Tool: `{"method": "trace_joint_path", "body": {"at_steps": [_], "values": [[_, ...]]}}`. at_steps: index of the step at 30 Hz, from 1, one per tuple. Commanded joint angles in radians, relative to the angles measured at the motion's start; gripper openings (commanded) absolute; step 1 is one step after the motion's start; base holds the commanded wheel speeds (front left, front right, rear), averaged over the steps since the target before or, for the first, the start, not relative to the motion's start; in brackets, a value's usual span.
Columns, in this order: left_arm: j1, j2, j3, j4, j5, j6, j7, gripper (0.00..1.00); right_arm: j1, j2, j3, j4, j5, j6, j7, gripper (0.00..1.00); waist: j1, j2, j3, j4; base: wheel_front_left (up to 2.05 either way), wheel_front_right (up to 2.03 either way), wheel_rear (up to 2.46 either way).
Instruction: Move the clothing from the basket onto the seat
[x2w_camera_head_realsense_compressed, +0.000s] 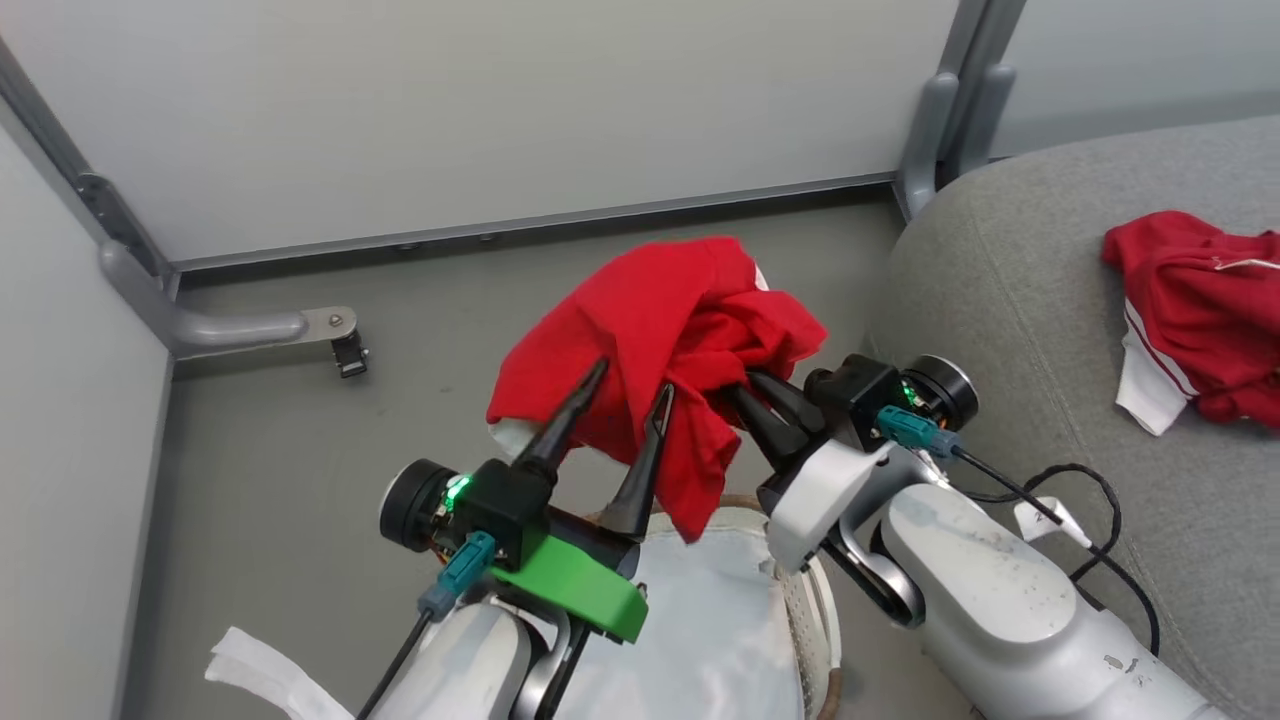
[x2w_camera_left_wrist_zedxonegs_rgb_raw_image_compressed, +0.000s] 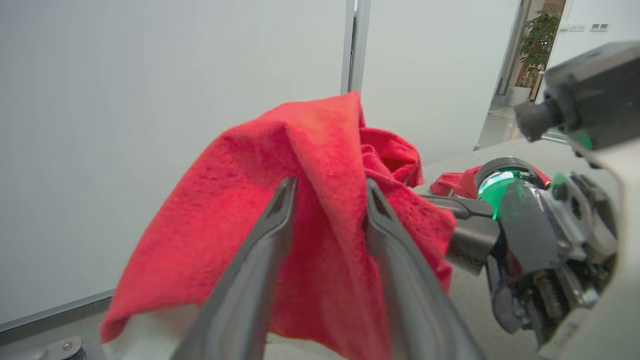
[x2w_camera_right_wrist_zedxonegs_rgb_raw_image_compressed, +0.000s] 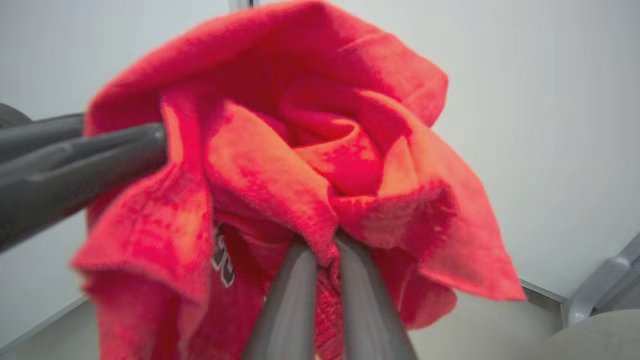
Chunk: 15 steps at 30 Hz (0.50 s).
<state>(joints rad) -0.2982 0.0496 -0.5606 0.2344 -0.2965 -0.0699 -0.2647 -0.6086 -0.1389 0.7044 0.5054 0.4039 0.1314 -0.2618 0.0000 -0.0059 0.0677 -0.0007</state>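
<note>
A bright red garment (x2w_camera_head_realsense_compressed: 660, 330) hangs bunched in the air above the basket (x2w_camera_head_realsense_compressed: 826, 600), whose white liner (x2w_camera_head_realsense_compressed: 700, 620) lies bare below. My right gripper (x2w_camera_head_realsense_compressed: 745, 390) is shut on a fold of the garment (x2w_camera_right_wrist_zedxonegs_rgb_raw_image_compressed: 320, 165) at its right side; black-and-white lettering (x2w_camera_right_wrist_zedxonegs_rgb_raw_image_compressed: 222, 255) shows on it. My left gripper (x2w_camera_head_realsense_compressed: 628, 388) is open, its fingers spread with a ridge of the red fabric (x2w_camera_left_wrist_zedxonegs_rgb_raw_image_compressed: 320, 165) running between them. A second red garment with white stripes (x2w_camera_head_realsense_compressed: 1195, 310) lies on the grey sofa seat (x2w_camera_head_realsense_compressed: 1010, 300) at the right.
Pale wall panels close off the back and left. A grey metal foot with a small black caster (x2w_camera_head_realsense_compressed: 345, 348) sticks out over the floor at the left. A black cable (x2w_camera_head_realsense_compressed: 1085, 500) loops over the sofa edge beside my right forearm.
</note>
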Motion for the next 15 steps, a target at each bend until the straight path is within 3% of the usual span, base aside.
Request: {"method": "trace_joint_path", "body": {"at_steps": [1, 9, 10, 15], "values": [[0.003, 0.002, 0.013, 0.005, 0.012, 0.005, 0.001, 1.00, 0.020, -0.007, -0.018, -0.012, -0.008, -0.001, -0.005, 0.00, 0.0000, 0.0059, 0.019, -0.078, 0.00, 0.00, 0.00], [0.009, 0.003, 0.065, 0.037, 0.046, -0.017, 0.001, 1.00, 0.097, -0.015, -0.121, -0.069, -0.018, -0.001, -0.005, 0.00, 0.0000, 0.0059, 0.055, -0.303, 0.00, 0.00, 0.00], [0.011, 0.003, 0.067, 0.047, 0.051, -0.023, 0.001, 1.00, 0.122, -0.017, -0.154, -0.084, -0.015, -0.001, -0.005, 0.00, 0.0000, 0.0059, 0.063, -0.359, 0.00, 0.00, 0.00], [0.011, 0.003, 0.074, 0.064, 0.063, -0.034, 0.001, 1.00, 0.169, -0.018, -0.211, -0.105, -0.012, -0.001, -0.005, 0.00, 0.0000, 0.0059, 0.081, -0.468, 0.00, 0.00, 0.00]]}}
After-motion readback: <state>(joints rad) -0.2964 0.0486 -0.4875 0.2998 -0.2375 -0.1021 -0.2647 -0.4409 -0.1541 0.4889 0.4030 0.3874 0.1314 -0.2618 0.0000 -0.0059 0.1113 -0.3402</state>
